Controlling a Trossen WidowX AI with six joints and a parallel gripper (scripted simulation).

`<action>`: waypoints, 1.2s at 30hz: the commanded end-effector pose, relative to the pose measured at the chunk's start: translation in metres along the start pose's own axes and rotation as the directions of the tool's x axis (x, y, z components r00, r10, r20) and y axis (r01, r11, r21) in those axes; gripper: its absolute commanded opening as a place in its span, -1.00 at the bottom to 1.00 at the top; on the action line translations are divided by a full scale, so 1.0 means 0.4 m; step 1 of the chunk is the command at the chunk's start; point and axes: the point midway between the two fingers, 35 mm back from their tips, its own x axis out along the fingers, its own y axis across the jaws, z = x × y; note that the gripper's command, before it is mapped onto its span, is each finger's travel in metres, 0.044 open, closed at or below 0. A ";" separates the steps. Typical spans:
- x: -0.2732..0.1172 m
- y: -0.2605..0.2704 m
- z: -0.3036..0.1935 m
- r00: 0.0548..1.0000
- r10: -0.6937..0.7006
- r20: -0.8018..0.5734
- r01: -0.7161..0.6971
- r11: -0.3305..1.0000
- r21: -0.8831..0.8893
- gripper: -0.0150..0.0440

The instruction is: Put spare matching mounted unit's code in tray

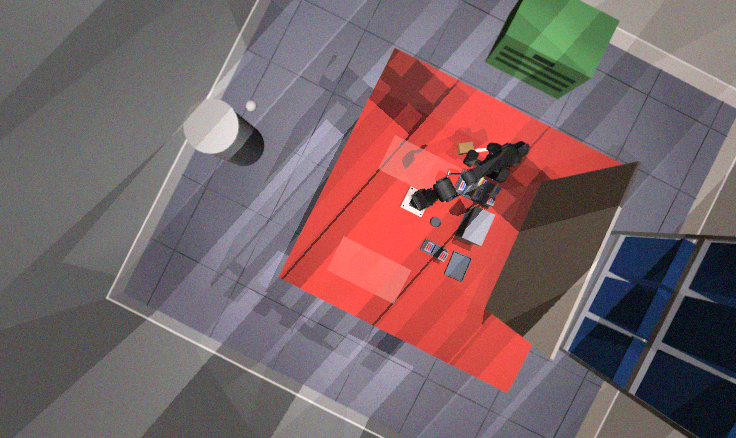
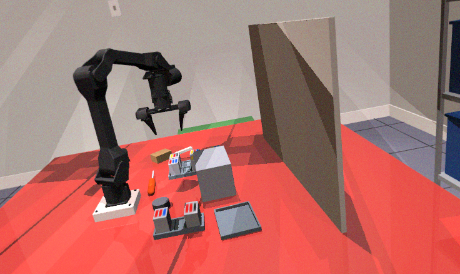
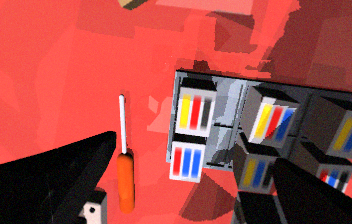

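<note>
My gripper is open and empty, high above the larger rack. This rack holds several striped blocks, among them yellow-red-black, red-blue-blue, yellow-red-blue and yellow-blue-black. A smaller rack holds a red-red-blue block and a red-red-black block. The grey tray is empty. A grey box stands between larger rack and tray. I cannot make out the mounted unit or its back code.
A tall panel stands to the right in the exterior view. An orange screwdriver lies left of the larger rack. A dark round puck and a tan block are also on the table.
</note>
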 end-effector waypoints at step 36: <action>0.179 -0.012 -0.011 1.000 -0.001 0.000 0.001 1.000 -0.024 0.53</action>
